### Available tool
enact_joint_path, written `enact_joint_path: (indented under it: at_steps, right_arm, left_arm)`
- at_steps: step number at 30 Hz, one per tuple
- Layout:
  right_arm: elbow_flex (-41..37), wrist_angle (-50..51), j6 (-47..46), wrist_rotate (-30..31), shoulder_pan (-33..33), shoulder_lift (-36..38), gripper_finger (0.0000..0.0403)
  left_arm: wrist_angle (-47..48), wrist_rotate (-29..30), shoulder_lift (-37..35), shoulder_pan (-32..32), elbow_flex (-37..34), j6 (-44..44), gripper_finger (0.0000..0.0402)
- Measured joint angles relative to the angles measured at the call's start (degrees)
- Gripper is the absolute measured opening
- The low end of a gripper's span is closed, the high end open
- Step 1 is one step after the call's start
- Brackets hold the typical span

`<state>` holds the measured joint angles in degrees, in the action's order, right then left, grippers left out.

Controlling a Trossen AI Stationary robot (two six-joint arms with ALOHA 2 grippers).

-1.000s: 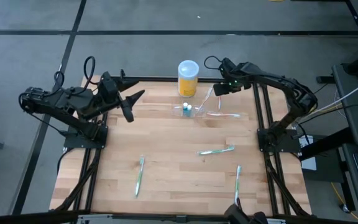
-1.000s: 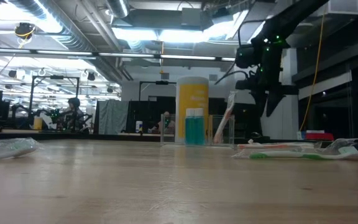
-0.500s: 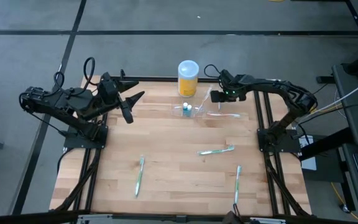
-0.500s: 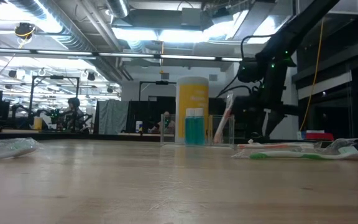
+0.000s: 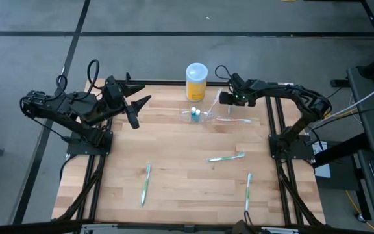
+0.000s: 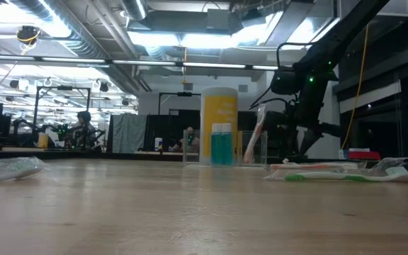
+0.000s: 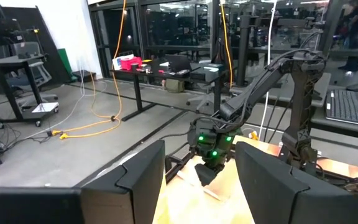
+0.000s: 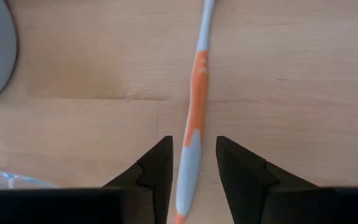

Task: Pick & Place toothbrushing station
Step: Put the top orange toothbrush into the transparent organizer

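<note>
I have the right gripper [image 5: 224,99] at the far edge of the pale wooden table [image 5: 174,169], just beside the yellow cylindrical container with the white lid [image 5: 196,81]. Its two dark fingers [image 8: 156,168] stand apart, one on each side of the orange-and-white toothbrush handle [image 8: 194,127]. In the right wrist view I see a thin gap on both sides of that handle, so I do not read this as a clamp.

Another toothbrush leans tilted in the small clear plastic holder [image 5: 205,116], which stands on the table near its far edge, just in front of the yellow container. In the low view the holder [image 6: 250,147] shows as faint see-through walls. Two small blue-green bottles with white caps [image 6: 221,144] stand upright side by side in it, on the side away from the leaning toothbrush.

Just beside the holder a wrapped toothbrush with an orange handle [image 5: 234,119] lies flat. Three green-and-white toothbrushes lie well apart on the nearer boards: one in the middle [image 5: 226,156], one toward the left [image 5: 145,183], one toward the right [image 5: 248,190].

My left gripper [image 5: 137,107] waits above the table's far left corner, its fingers [image 7: 138,180] spread with nothing between them.
</note>
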<state>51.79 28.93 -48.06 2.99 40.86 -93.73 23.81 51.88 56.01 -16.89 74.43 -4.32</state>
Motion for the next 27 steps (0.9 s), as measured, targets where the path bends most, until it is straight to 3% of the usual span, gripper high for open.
enact_joint_path:
  at_steps: [8,19,27]
  right_arm:
    - [0.0,-1.6,-1.5,-2.4,-1.0,-4.5,0.0126]
    - [0.3,-1.2,-5.3,1.2,-2.5,-6.7,0.0123]
    - [0.3,0.1,-7.1,2.4,-2.9,-6.8,0.0049]
  left_arm:
    - [0.0,-0.4,0.0,0.0,0.0,0.5,0.0194]
    - [0.0,-0.5,0.0,0.0,0.0,0.5,0.0194]
    - [0.0,-0.5,0.0,0.0,0.0,0.7,0.0194]
